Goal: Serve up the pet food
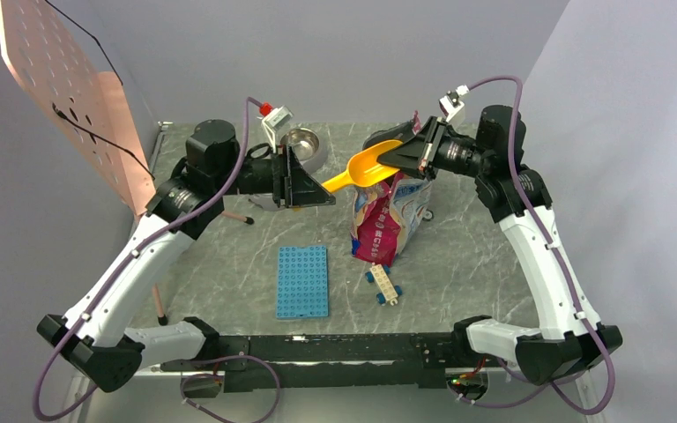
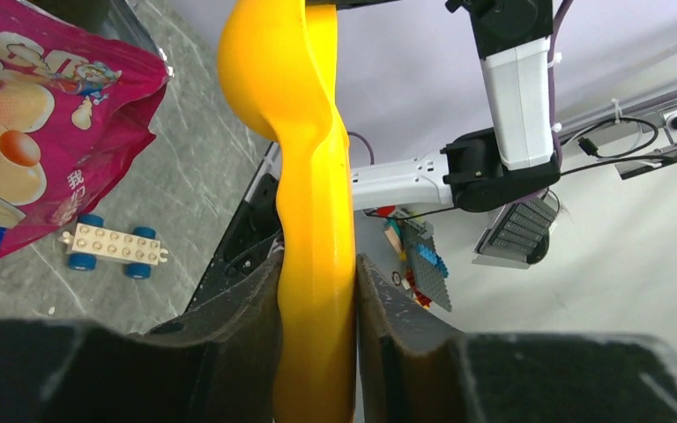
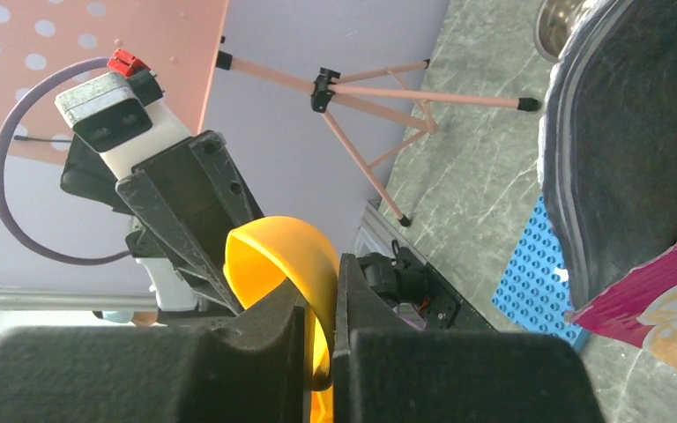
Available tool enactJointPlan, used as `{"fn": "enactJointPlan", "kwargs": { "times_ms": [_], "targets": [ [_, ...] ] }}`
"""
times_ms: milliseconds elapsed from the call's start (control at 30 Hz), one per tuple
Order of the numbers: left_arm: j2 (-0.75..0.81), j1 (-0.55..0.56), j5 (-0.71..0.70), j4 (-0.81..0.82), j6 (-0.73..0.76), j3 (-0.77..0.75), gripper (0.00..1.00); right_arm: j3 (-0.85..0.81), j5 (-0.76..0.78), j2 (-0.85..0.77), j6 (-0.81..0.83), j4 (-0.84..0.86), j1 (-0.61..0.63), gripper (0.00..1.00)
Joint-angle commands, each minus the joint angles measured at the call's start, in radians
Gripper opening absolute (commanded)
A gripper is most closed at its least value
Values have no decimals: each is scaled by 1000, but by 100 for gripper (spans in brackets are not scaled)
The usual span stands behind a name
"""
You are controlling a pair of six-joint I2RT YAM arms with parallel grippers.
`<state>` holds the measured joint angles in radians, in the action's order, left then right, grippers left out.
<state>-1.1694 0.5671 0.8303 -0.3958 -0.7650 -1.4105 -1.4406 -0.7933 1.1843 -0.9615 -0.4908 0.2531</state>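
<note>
Left pincer (image 1: 323, 189) and right pincer (image 1: 398, 159) both clamp the yellow plastic scoop (image 1: 366, 169) by the glossy pink-red pet-food bag (image 1: 379, 225).
Its kibble should run loose, so you carry it scooped and level.

The scoop (image 1: 366, 169) is bright yellow. The bag (image 1: 386, 220) is glossy pink-red with white and blue cartoon print. The studded plate (image 1: 302, 280) is blue, the tabletop (image 1: 467, 264) grey with pale veins, marble-like. The toy car (image 1: 383, 285) is cream with blue wheels.

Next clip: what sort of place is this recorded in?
Probably a robot data-collection booth, not a home: plain grey walls box in a marble-patterned table, a perforated pink panel stands on a tripod, and a blue building-brick baseplate lies near the pet food bag.
</note>
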Motion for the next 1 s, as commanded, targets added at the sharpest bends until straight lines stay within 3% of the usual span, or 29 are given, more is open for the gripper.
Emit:
{"fn": "enactJointPlan", "kwargs": {
  "times_ms": [0, 100, 300, 400, 667, 800, 833, 867, 900, 967],
  "targets": [
    [1, 2, 57, 35, -7, -17, 33, -52, -26, 15, 20, 31, 4, 0],
    [8, 4, 41, 117, -64, 10, 36, -55, -37, 15, 40, 16, 4, 0],
    [-15, 4, 31, 112, -68, -14, 48, -46, -58, 10, 61, 1, 6, 0],
    [-22, 4, 53, 113, -67, -21, 48, -45, -49, 5, 68, -12, 6, 0],
    [-55, 20, 86, 44, -38, -49, 34, -23, -47, -2, 25, 40, 18, 0],
    [-58, 30, 50, -12, 10, -80, 7, -46, -31, 7, 44, -3, 28, 0],
    [-60, 30, -12, -88, 48, -118, 0, -74, 1, 21, 105, -72, 28, 2],
    [-68, 31, -81, -177, 105, -171, 0, -158, 67, 39, 177, -186, 25, 19],
    [-78, 30, -158, -273, 148, -223, 0, -232, 178, 60, 245, -358, 23, 41],
    [-87, 31, -282, -392, 197, -296, 0, -333, 409, 86, 319, -524, 23, 66]
  ]
}}
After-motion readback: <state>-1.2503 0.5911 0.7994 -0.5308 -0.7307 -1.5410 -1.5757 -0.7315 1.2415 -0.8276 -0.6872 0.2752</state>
